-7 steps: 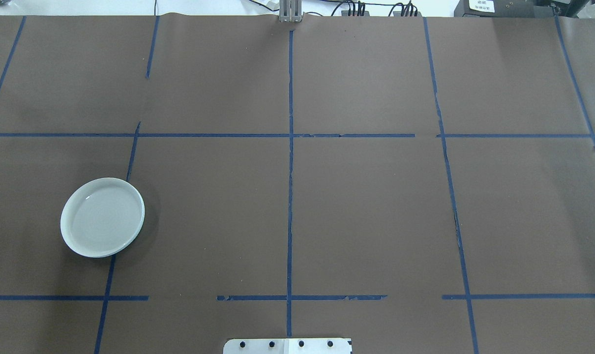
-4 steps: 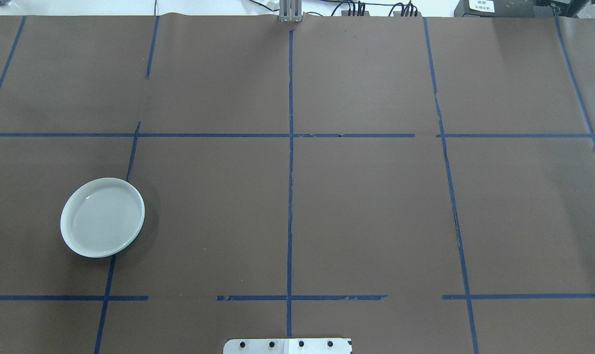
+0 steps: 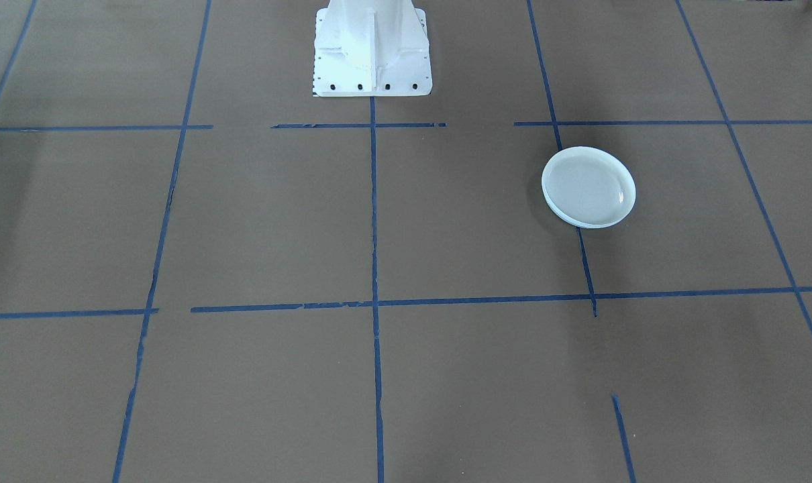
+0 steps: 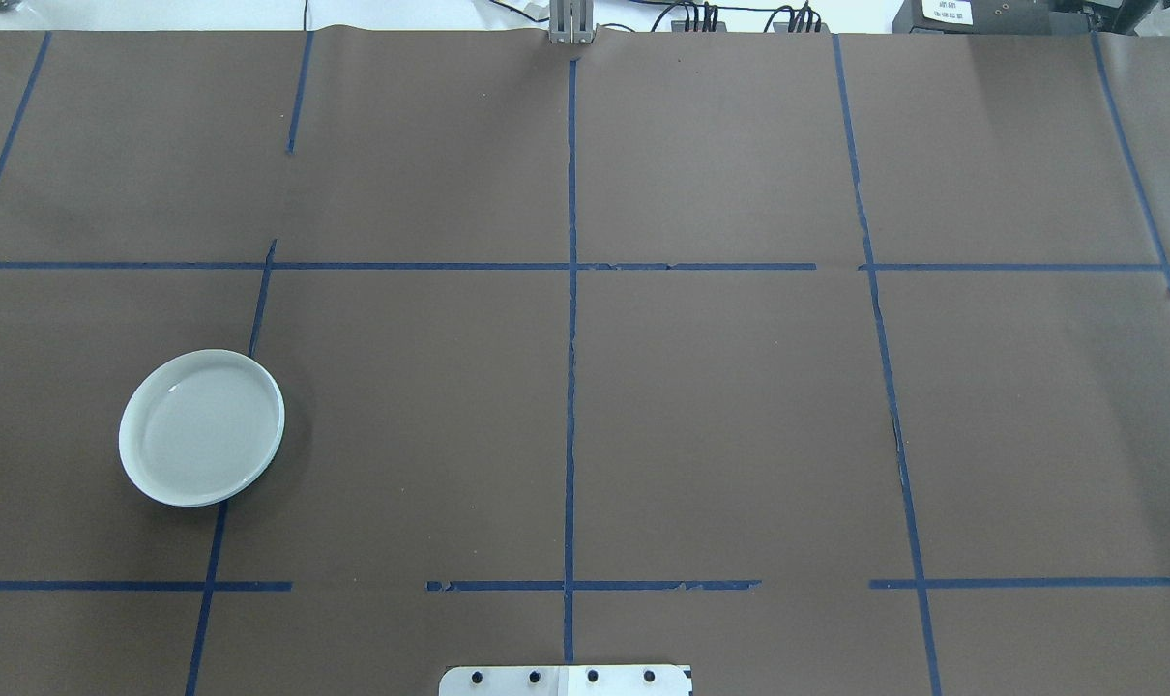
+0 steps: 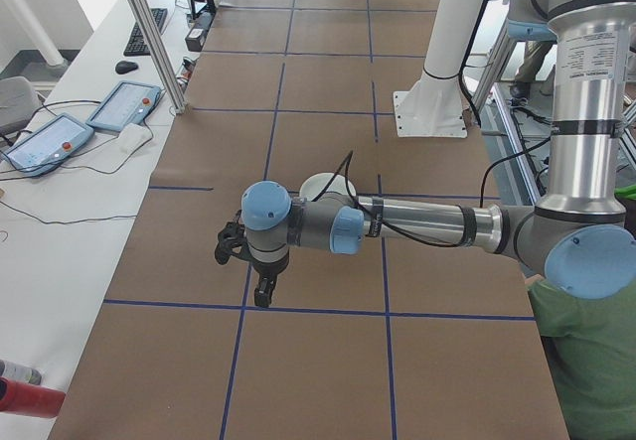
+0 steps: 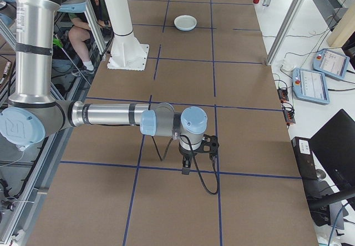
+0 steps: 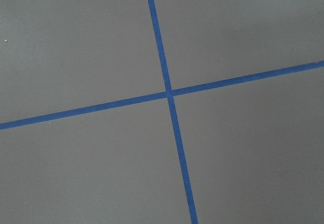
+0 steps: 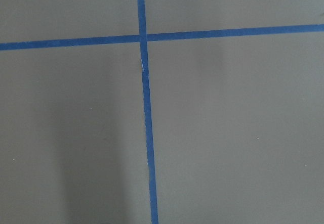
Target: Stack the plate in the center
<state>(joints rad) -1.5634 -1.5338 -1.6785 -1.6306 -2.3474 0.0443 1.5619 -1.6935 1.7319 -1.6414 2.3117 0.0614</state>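
Both claws' openness unclear, nothing visibly held.

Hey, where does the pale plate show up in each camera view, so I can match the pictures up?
Front-facing: plate right of middle, upper half, over a blue tape line.
Overhead: plate at left, below mid-height, over the same line.
Left side: only a sliver shows behind the near arm.
Right side: small, near the top.
Left wrist: not in it.
Right wrist: not in it.
Shared landmark: the white robot base, also in both side views and at the overhead's bottom edge.

Robotics lab, taped-grid table (image 4: 740, 406); teach pendants (image 6: 313, 85), aluminium frame posts (image 5: 149, 33)
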